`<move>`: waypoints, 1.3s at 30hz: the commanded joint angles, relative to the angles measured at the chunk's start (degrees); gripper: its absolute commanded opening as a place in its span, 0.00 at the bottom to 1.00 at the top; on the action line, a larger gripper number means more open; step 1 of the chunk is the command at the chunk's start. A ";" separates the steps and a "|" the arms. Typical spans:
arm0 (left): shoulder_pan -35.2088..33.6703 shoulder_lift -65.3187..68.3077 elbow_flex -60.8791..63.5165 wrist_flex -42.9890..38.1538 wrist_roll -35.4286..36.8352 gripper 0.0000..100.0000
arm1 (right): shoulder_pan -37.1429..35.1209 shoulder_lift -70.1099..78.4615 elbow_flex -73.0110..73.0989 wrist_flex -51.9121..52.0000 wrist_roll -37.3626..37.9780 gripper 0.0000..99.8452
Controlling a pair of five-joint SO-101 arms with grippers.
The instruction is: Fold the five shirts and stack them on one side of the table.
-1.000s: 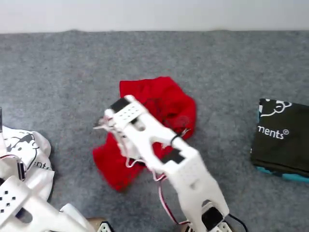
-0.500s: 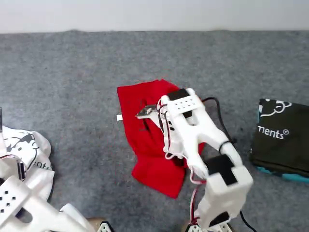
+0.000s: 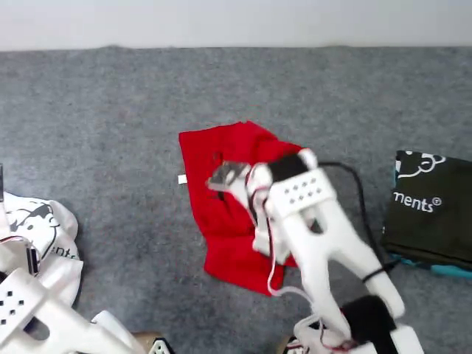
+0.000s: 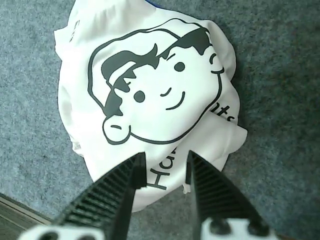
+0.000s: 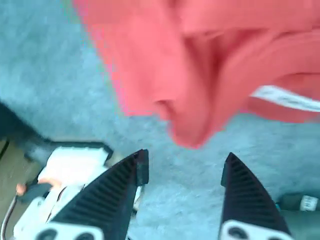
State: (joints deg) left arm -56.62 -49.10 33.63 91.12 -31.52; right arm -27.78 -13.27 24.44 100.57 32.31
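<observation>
Over red shirt [image 3: 214, 166], right claw [image 5: 186, 159] agape; left claw [image 4: 166, 157] parted above white shirt [image 4: 150, 90]

I log free grey table [image 3: 110, 118] behind and left of the red shirt [image 3: 221, 221]. Right arm [image 3: 310, 214] overhangs its right half. Folded dark stack [image 3: 431, 214] blocks the right edge, white shirt [image 3: 44, 232] the left.

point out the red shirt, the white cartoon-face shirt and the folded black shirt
red shirt [image 3: 199, 169]: high view, flat upper-left part
white shirt [image 4: 150, 95]: left wrist view, printed cartoon face
black shirt [image 3: 435, 221]: high view, folded top face
</observation>
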 commanded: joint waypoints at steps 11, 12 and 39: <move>-0.09 -1.05 -1.89 1.67 -0.35 0.14 | -13.85 -1.80 14.07 -15.96 -4.66 0.24; -0.18 -1.05 -1.89 1.58 -0.44 0.14 | -14.11 -0.48 14.07 -16.13 -4.66 0.24; -0.35 -1.05 -1.98 1.23 -0.53 0.14 | -19.38 -4.00 8.09 -4.35 -6.77 0.24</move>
State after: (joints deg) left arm -56.62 -49.10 33.63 92.18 -31.52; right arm -46.42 -11.60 35.16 93.19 25.98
